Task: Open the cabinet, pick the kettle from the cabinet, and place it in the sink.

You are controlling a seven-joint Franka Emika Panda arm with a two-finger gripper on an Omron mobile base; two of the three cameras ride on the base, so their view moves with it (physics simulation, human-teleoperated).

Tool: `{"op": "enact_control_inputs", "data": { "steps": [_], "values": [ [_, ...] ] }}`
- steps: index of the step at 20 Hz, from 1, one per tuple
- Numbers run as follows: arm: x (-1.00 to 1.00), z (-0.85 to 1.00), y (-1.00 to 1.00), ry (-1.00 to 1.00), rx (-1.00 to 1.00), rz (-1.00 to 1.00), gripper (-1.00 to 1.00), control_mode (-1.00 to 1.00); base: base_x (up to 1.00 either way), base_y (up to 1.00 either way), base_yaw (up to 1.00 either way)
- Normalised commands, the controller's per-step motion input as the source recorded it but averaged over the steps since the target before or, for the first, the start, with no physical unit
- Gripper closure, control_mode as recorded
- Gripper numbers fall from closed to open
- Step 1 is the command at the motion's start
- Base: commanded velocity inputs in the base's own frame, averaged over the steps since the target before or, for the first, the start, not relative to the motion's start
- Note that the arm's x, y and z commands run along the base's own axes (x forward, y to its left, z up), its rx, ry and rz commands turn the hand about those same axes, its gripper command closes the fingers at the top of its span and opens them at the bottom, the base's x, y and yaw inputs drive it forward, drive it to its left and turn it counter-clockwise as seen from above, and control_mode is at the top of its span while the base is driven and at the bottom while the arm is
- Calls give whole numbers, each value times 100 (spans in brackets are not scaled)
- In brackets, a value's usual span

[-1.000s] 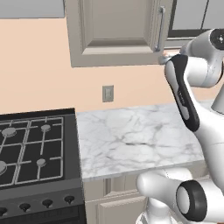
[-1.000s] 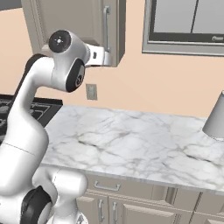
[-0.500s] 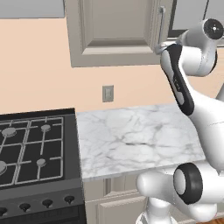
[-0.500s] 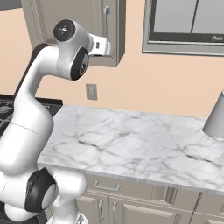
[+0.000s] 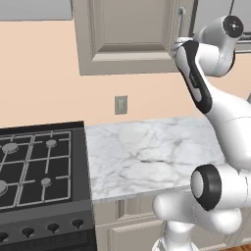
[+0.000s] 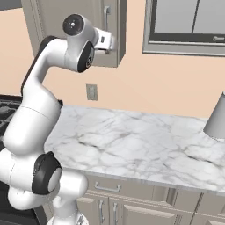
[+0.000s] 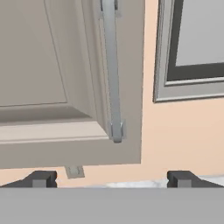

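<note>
Cabinet door shut, arm up by the handle with its claw spread wide

The cabinet [image 5: 130, 37] hangs on the wall above the marble counter [image 5: 147, 152], door closed, and its long grey bar handle [image 7: 111, 70] runs down the door's right edge, near the dark-framed window. The gripper [image 7: 111, 178] is raised in front of the cabinet's lower right corner, pointing at the bottom end of the handle, fingers [image 7: 41, 178] released and far apart with nothing between them, not touching the bar. Below the cabinet there's a wall outlet [image 5: 120, 104] just above the counter's back edge. A black gas stove [image 5: 39, 166] butts against the counter's left edge, and a grey cone-shaped thing [image 6: 216, 118] sits at the counter's far right; can't tell what it is.
</note>
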Motion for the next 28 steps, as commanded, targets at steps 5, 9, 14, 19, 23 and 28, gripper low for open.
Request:
{"op": "enact_control_inputs", "data": {
  "steps": [5,9,14,19,23,28],
  "values": [
    [39,17,0,0,3,0,-100,-100,0,0,0],
    [40,14,0,0,2,0,-100,-100,0,0,0],
    [39,9,0,0,1,0,-100,-100,0,0,0],
    [37,0,0,-1,0,0,-100,-100,0,0,0],
    [35,0,0,0,0,0,-100,-100,0,0,0],
    [36,-1,0,-1,0,0,-100,-100,0,0,0]
  ]
}}
